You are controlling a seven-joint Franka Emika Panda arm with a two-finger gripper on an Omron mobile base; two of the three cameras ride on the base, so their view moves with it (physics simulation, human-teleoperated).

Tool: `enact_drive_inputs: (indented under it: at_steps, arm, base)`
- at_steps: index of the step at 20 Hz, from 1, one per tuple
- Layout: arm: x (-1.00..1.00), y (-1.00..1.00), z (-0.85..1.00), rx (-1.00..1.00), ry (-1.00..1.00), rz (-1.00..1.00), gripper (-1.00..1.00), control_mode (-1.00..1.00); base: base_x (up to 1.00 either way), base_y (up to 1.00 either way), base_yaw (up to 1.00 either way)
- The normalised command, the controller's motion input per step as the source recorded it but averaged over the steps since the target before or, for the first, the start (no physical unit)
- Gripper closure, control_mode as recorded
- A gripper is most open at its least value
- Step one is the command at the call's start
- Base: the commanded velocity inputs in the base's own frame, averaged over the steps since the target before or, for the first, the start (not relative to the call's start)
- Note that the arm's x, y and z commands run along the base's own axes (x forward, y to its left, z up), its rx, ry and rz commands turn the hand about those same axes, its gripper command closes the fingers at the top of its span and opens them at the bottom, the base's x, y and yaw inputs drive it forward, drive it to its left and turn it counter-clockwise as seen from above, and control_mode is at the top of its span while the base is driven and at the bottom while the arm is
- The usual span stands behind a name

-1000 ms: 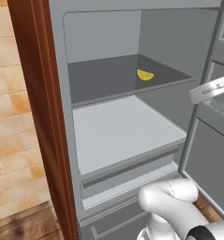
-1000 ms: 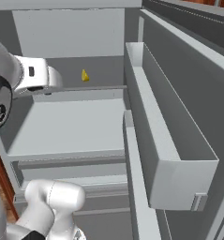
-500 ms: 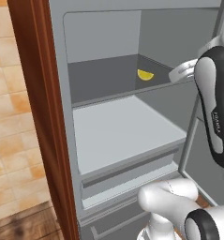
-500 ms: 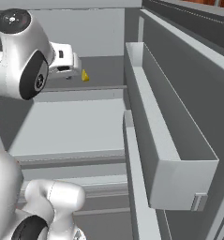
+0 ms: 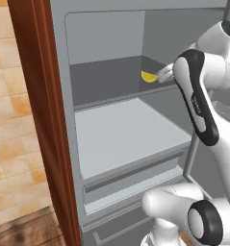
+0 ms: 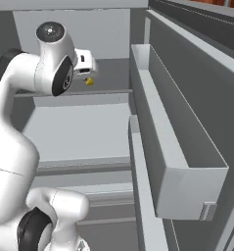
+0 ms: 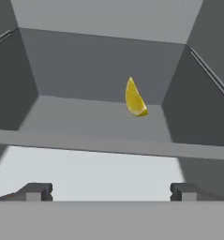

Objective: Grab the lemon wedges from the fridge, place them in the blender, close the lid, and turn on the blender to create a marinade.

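A white robot arm reaches into an open grey fridge (image 5: 107, 139), its gripper (image 7: 108, 191) raised to the level of the upper shelf (image 7: 94, 119) and pointing toward the back wall. The two dark finger tips (image 7: 36, 191) stand wide apart with nothing between them. Ahead of the gripper, slightly to the right of its centre line and toward the front of that shelf, a single small yellow lemon wedge (image 7: 134, 99) stands on edge, apart from the walls. From the left base camera the wedge (image 5: 148, 77) appears just beyond the hand; from the right it shows as a yellow spot (image 6: 89, 81) just below it. The fingers have not reached the shelf's front lip. The likely risks: the fingers catching that lip if the hand comes in low, or one finger nudging the small, tippy wedge away because it sits off-centre, so the grip closes on air
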Motion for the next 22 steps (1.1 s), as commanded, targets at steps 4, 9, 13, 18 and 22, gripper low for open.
enact_drive_inputs:
  at_steps: [4, 9, 13, 18, 22]
  arm:
    - [0.94, 0.0, -0.16, 0.0, 0.01, 0.04, -1.0, -1.0]
    - [0.96, 0.0, -0.07, 0.0, 0.03, 0.03, -1.0, -1.0]
    - [0.93, 0.0, -0.12, 0.0, 0.04, 0.03, -1.0, -1.0]
    - [0.8, 0.0, -0.23, 0.0, 0.07, 0.02, -1.0, -1.0]
    - [0.78, 0.0, -0.24, 0.0, 0.09, 0.03, -1.0, -1.0]
  base:
    - [0.0, 0.0, 0.0]
    - [0.0, 0.0, 0.0]
    - [0.0, 0.0, 0.0]
    - [0.0, 0.0, 0.0]
    - [0.0, 0.0, 0.0]
